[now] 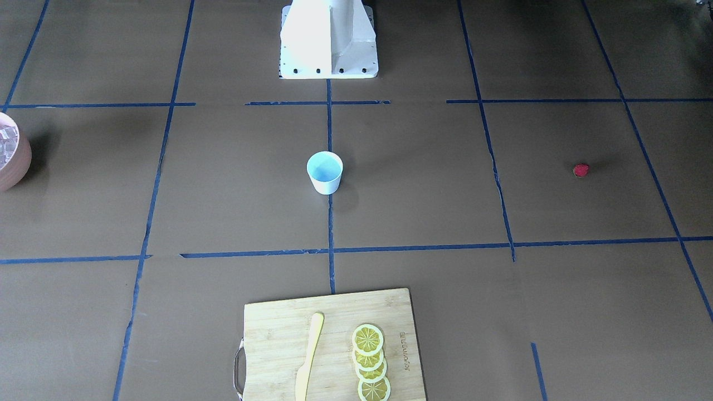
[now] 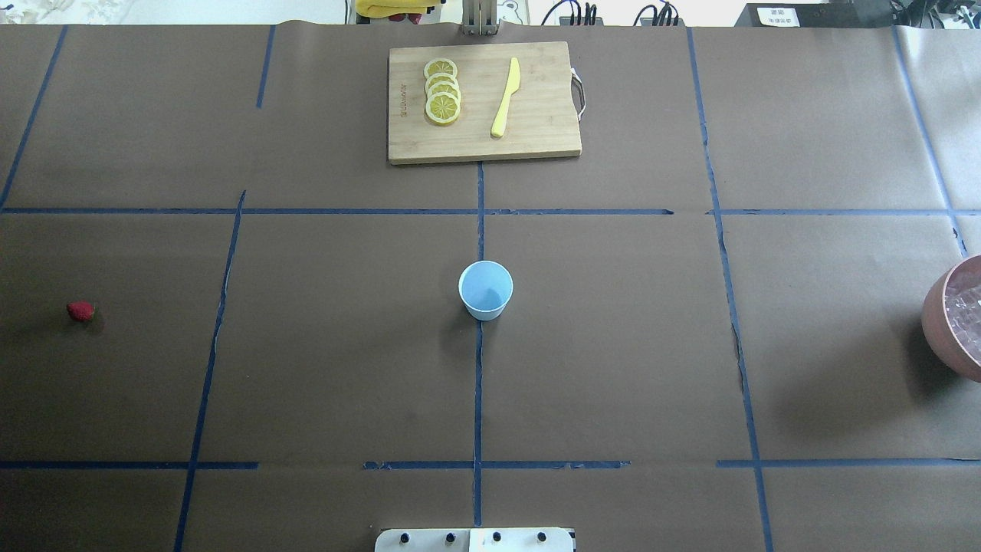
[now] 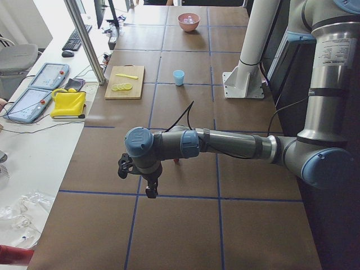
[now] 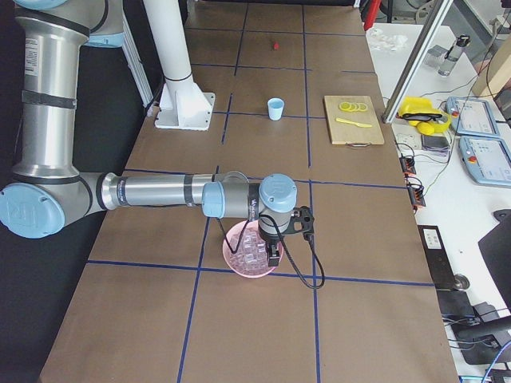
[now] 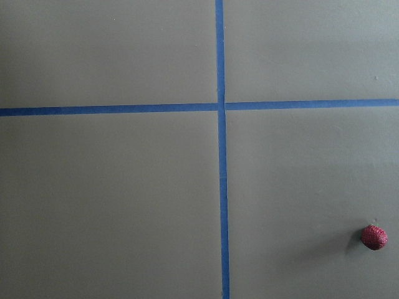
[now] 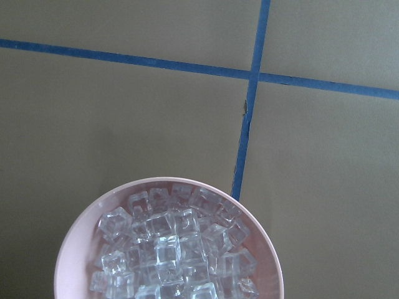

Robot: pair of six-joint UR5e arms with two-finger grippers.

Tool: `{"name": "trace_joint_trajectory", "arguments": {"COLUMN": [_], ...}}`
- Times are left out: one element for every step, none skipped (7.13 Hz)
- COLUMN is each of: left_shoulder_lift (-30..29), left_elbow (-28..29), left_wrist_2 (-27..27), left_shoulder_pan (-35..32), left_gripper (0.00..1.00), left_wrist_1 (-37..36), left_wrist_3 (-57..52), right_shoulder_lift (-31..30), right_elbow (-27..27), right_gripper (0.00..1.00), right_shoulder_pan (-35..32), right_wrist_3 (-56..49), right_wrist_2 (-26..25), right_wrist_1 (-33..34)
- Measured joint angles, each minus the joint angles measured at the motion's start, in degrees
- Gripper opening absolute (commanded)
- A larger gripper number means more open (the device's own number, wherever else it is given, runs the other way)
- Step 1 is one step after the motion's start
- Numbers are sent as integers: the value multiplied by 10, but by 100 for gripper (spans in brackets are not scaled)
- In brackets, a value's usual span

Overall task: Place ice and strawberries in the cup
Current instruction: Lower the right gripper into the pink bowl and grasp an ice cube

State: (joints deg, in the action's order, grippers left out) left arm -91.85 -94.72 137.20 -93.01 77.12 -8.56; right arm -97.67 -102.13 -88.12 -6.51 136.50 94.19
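The white cup point(image 1: 325, 171) with a pale blue inside stands upright at the table's middle, also in the overhead view point(image 2: 485, 289). It looks empty. The red strawberry point(image 2: 80, 310) lies alone on the table far on my left; it also shows low right in the left wrist view point(image 5: 374, 237). The ice cubes point(image 6: 174, 249) fill a pinkish-brown bowl point(image 2: 939, 322) at my far right. My left gripper point(image 3: 150, 192) hangs above the table near the strawberry. My right gripper point(image 4: 274, 257) hangs over the bowl of ice. I cannot tell whether either gripper is open or shut.
A wooden cutting board point(image 2: 536, 115) lies at the far side with lemon slices point(image 2: 442, 90) and a yellow knife point(image 2: 506, 97) on it. The robot's white base point(image 1: 328, 39) stands at the near edge. Blue tape lines cross the brown table.
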Motion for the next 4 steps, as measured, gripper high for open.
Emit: {"name": "trace_joint_trajectory", "arguments": {"left_shoulder_lift": [3, 8, 11, 12], "left_elbow": [-1, -2, -4, -5], "left_wrist_2": [0, 0, 0, 1], "left_shoulder_pan": [1, 2, 4, 5], "left_gripper": [100, 100, 100, 100], "left_wrist_1": [4, 13, 19, 22], "left_wrist_3": [-4, -11, -16, -17], "right_shoulder_lift": [0, -2, -3, -3], "right_elbow": [-3, -3, -3, -3], "right_gripper": [100, 100, 100, 100], "right_shoulder_pan": [-1, -2, -2, -2], "right_wrist_3": [-7, -10, -12, -13], "right_wrist_2": [-2, -3, -2, -1], "right_wrist_1": [6, 5, 4, 3]}}
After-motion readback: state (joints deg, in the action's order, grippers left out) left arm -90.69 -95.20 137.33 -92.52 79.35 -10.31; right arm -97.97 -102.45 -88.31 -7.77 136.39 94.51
